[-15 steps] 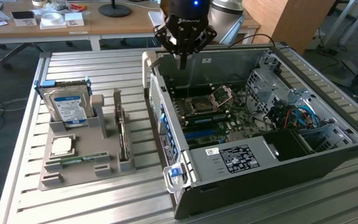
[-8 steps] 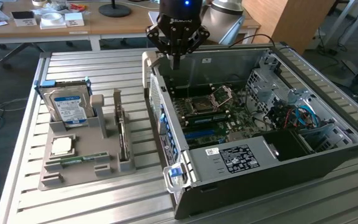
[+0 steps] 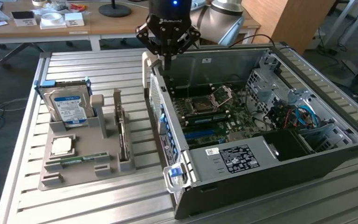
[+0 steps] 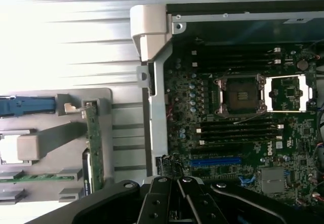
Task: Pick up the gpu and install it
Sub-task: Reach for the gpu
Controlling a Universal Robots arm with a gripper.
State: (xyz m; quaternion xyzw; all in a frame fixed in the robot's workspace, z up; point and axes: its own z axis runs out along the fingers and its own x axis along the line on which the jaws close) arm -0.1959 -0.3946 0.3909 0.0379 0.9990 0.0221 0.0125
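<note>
Tool (image 3: 164,65) over case (image 3: 260,186) edge; gpu (image 3: 121,135) upright in holder (image 3: 73,172), well apart

Black jaws, silver-grey arm (image 3: 223,21).

Robotics lab: slotted aluminium bench (image 3: 79,205), opened computer case (image 3: 247,191), cluttered desks (image 3: 17,29).

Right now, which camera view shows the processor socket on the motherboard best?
The wrist view: it looks straight down on the processor socket, with its load plate folded open beside it. The exterior view shows the processor socket at a slant, inside the computer case.
</note>
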